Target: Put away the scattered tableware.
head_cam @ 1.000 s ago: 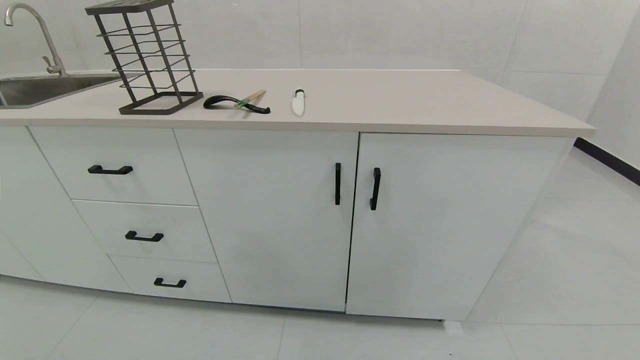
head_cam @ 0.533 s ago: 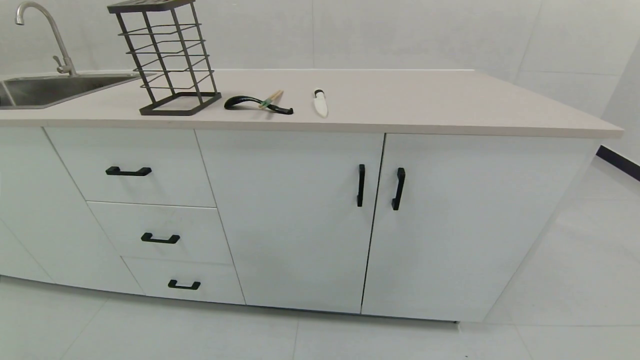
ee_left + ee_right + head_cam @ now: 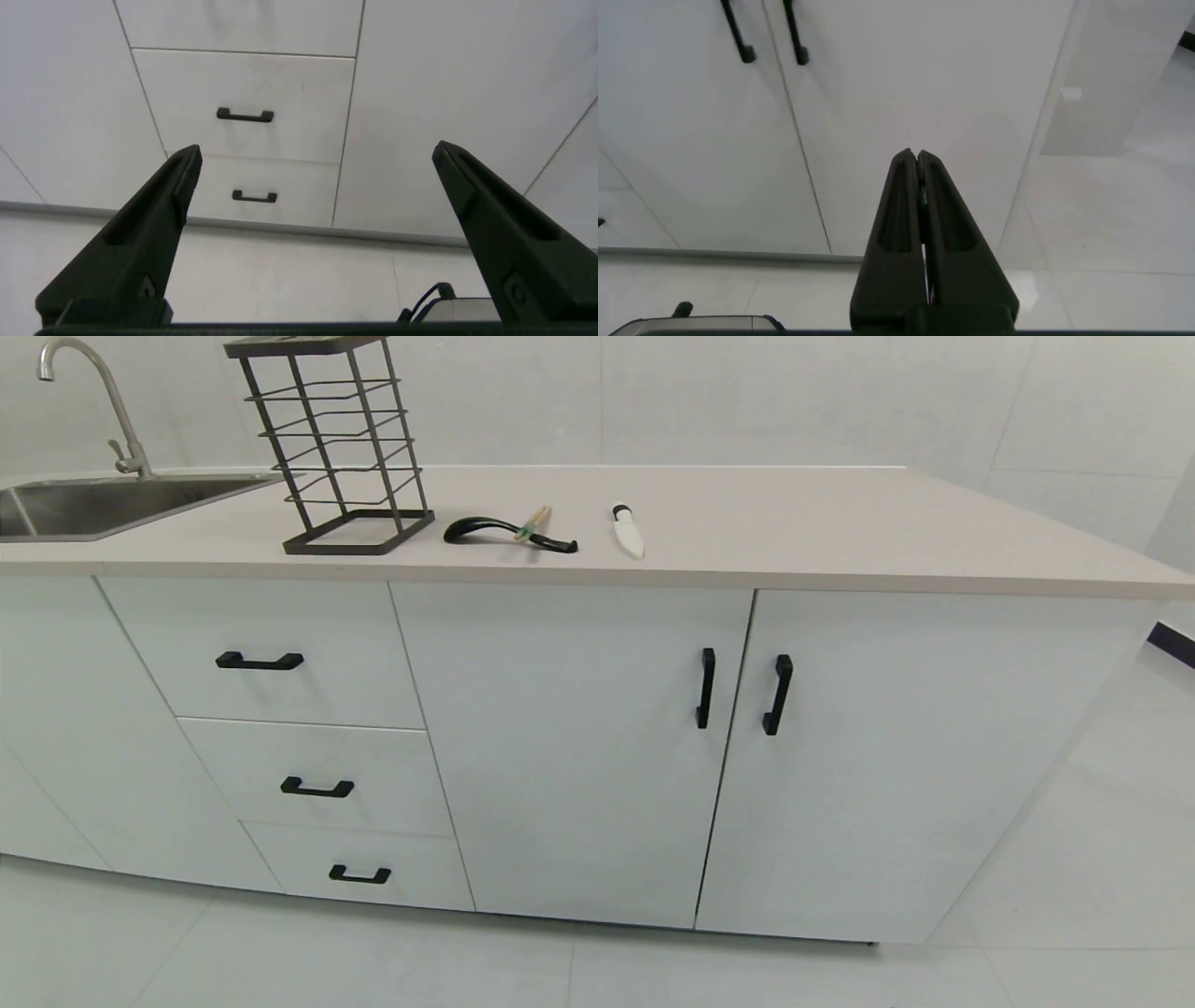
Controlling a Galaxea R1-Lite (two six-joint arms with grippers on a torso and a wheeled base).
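Countertop (image 3: 794, 532): pale and level, carrying all of the task's tableware near its front edge.
Wire rack (image 3: 341, 448): black and upright, standing on the countertop between the sink (image 3: 93, 504) and the loose items.
Spoon (image 3: 467, 531): black, lying flat just beside the rack's base, its handle pointing away from the rack.
Chopsticks (image 3: 535, 521): light wood, lying across the spoon's handle and touching it.
Knife (image 3: 628, 532): white with a black end, lying flat near the spoon's handle tip but apart from it.
Faucet (image 3: 137, 467): curved metal, mounted behind the sink.
Drawers (image 3: 299, 644): a stack of three below the rack, all closed, each with a black handle; the left wrist view shows the lower two.
Cabinet doors (image 3: 579, 747): two, both closed, with vertical black handles side by side at the seam.
Left gripper (image 3: 318, 154): fingers spread wide and holding nothing, low in front of the drawers and facing them.
Right gripper (image 3: 917, 159): fingers pressed flat together with nothing between them, low in front of the cabinet doors.
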